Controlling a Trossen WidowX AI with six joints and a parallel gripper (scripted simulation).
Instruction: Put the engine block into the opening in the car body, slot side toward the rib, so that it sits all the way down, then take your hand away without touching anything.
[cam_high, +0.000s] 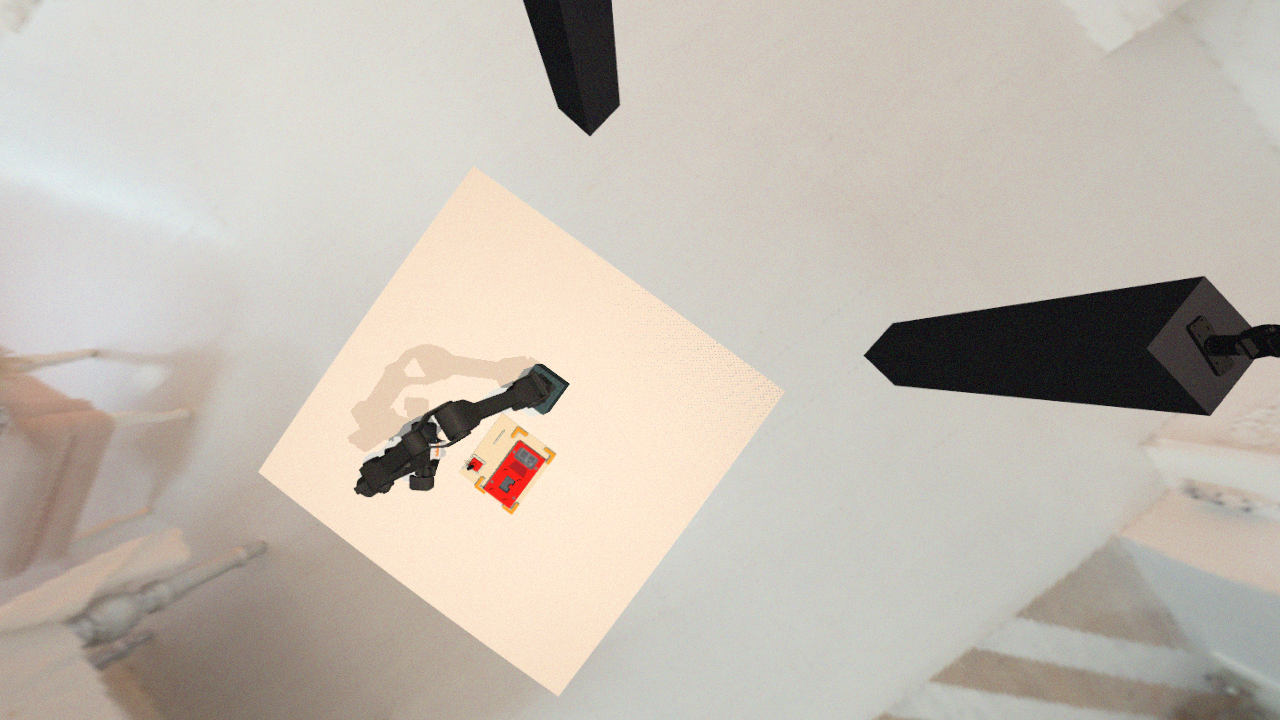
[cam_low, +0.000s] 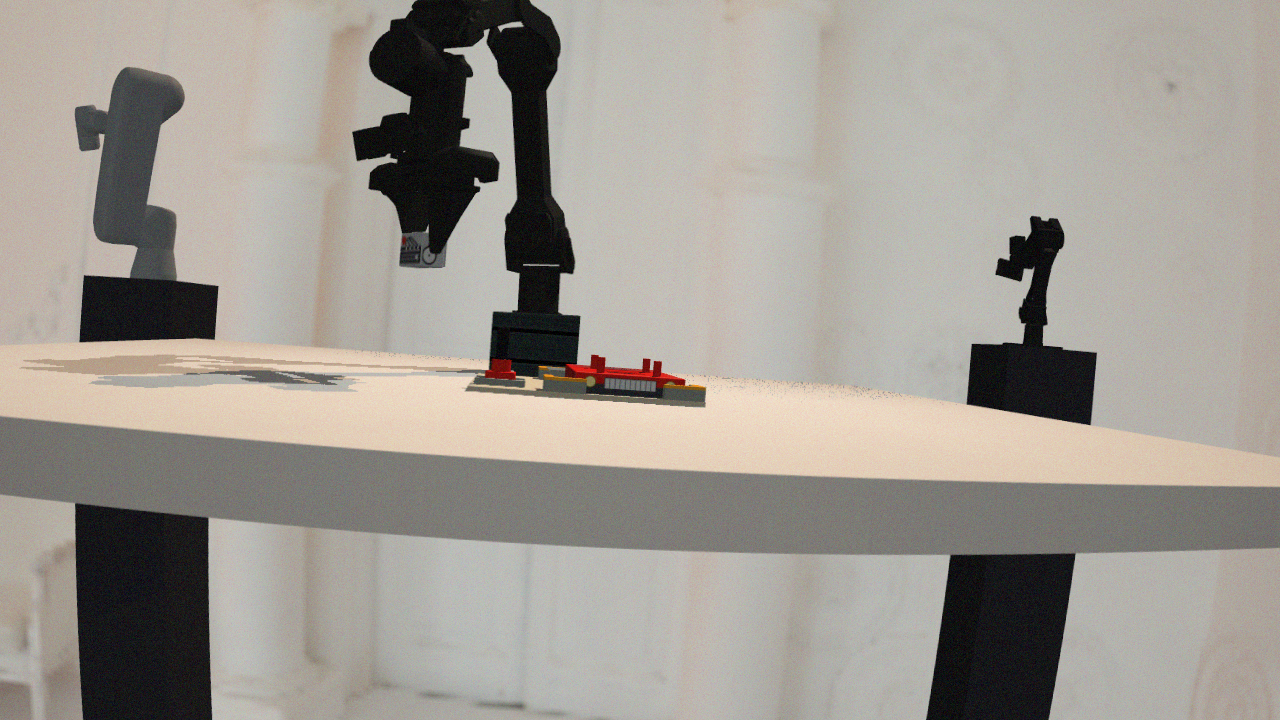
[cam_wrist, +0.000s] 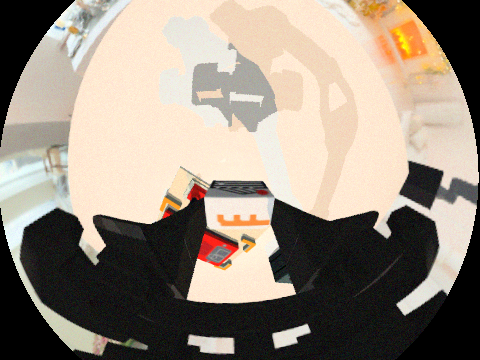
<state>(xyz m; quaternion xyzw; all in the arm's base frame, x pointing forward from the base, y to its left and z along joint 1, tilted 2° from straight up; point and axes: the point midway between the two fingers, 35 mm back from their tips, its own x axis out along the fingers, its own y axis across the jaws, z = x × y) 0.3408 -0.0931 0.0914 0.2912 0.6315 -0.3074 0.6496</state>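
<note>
Your hand (cam_low: 427, 240) pinches the engine block (cam_low: 420, 251) between its fingers, hanging high above the desk (cam_low: 626, 465), beside the red car body (cam_low: 617, 377) lying flat near the arm's base (cam_low: 534, 337).

around me the room is pale: white walls (cam_low: 895, 134) with tall columns (cam_low: 760, 223) behind my table (cam_low: 626, 447), whose top is cream. from above i see a whitish floor (cam_high: 805, 134) with tan stripes (cam_high: 1056, 671) in one corner, and soft light lays grey shadows (cam_low: 205, 371) across the table top. two black pedestals (cam_low: 1029, 380) stand beyond the table, and a grey idle arm (cam_low: 134, 170) stands on one.
</note>
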